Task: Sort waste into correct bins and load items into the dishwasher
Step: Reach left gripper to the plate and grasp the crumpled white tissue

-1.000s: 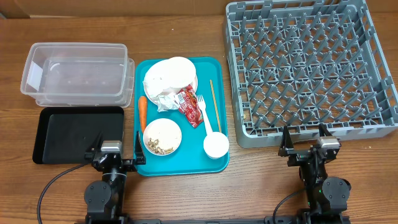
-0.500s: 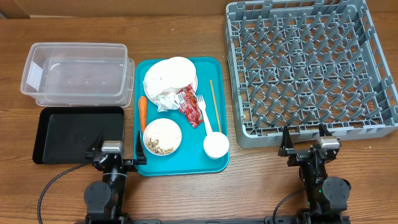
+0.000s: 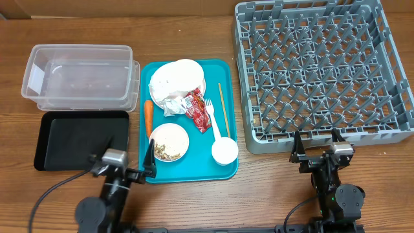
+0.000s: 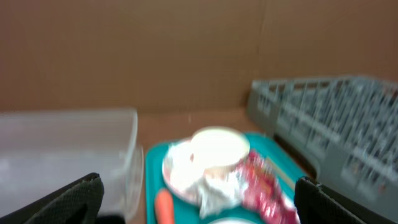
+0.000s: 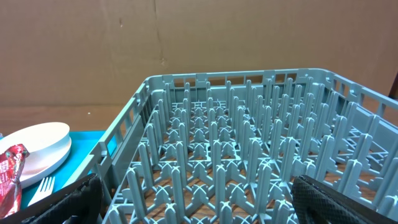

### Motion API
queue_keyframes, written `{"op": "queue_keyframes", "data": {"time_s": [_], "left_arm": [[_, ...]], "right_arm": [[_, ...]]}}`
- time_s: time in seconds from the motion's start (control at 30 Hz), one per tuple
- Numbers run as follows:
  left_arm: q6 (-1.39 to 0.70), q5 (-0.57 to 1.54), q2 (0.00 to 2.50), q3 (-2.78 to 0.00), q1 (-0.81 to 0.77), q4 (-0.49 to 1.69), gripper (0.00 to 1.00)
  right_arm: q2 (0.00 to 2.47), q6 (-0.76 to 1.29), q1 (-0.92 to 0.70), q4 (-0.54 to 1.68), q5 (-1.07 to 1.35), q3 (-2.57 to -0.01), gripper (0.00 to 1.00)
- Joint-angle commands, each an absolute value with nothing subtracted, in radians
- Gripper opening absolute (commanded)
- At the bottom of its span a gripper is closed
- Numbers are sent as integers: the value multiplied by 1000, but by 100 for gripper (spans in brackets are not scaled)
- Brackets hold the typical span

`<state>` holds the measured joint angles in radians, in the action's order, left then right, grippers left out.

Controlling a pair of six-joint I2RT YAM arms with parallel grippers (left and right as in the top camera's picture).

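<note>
Overhead, we see the left gripper (image 3: 123, 167) at the table's near edge, jaws spread wide and empty, between the black tray (image 3: 71, 139) and the teal tray (image 3: 223, 71). The right gripper (image 3: 316, 152) is equally wide and empty, near the grey rack (image 3: 323, 71), which fills the far right corner. The clear tub (image 3: 77, 48) sits toward the far left corner. On the teal tray mid-table lie the plate (image 3: 178, 77), napkin (image 3: 171, 103), wrapper (image 3: 196, 110), carrot (image 3: 148, 115), fork (image 3: 212, 116), stick (image 3: 222, 100), cup (image 3: 224, 151) and a bowl (image 3: 169, 141) of scraps.
</note>
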<state>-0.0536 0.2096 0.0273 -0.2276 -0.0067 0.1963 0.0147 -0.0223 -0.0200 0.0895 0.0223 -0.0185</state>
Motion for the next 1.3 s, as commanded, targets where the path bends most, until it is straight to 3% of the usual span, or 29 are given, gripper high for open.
{"op": "queue_keyframes", "data": {"time_s": [0.0,0.2,0.7,0.97,1.13,1.27], "left_arm": [[-74,238,75,-344,-5,215,100],[-75,356,254,-493,-5,300,100],[-75,646,804,-882,-7,764,100],[-96,709,909,-889,-16,771,100],[-290,733,940,-889,-16,730,100],[-264,728,949,-889,-29,711,100]], "right_arm": [[3,-23,-15,82,24,-8,100],[3,-23,-15,82,24,-8,100],[3,-23,-15,82,24,-8,100],[3,-23,-15,82,24,-8,100],[3,-23,-15,82,24,-8,100],[3,-23,-15,82,24,-8,100]]}}
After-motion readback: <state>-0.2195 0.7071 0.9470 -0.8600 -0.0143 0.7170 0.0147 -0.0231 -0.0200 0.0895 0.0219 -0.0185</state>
